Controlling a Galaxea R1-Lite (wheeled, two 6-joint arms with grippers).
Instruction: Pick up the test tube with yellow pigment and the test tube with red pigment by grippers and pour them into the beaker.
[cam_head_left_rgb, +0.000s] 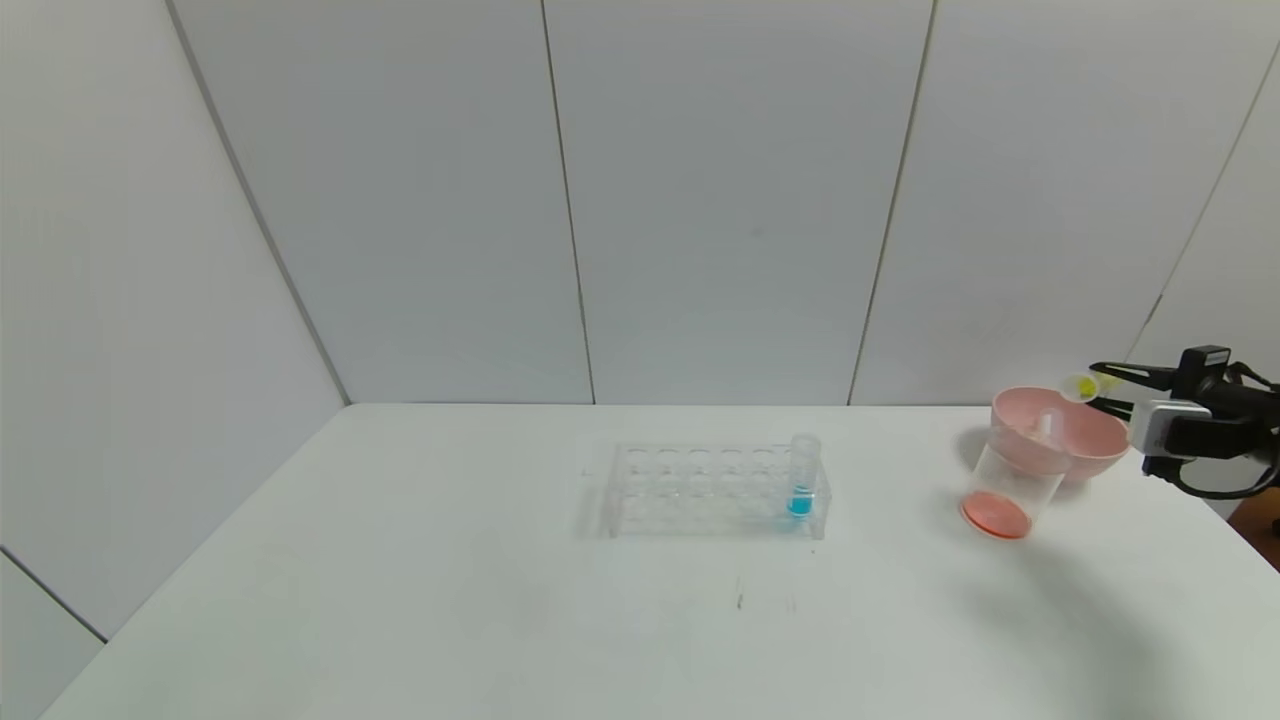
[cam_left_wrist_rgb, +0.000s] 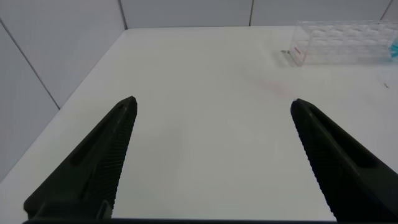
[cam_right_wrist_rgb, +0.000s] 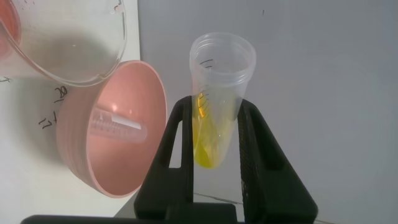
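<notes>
So far I judge the job about half done. My right gripper (cam_right_wrist_rgb: 214, 134) is clamped on the small clear test tube with yellow pigment (cam_right_wrist_rgb: 216, 102), held tilted at the far right of the head view, just above the rim of the pink plastic bowl (cam_head_left_rgb: 1075, 445). The clear tapered plastic beaker (cam_head_left_rgb: 1008, 490), in front of the bowl at right of centre, already has an orange-red layer at its bottom, and an empty clear tube (cam_right_wrist_rgb: 118, 124) lies inside the bowl, so I take it the red is poured. The yellow is still in its tube. My left gripper (cam_left_wrist_rgb: 211, 162) hangs with its fingers spread wide and empty. A blue-liquid tube (cam_head_left_rgb: 802, 480) stands in the clear many-holed rack (cam_head_left_rgb: 700, 490), mid-frame.
</notes>
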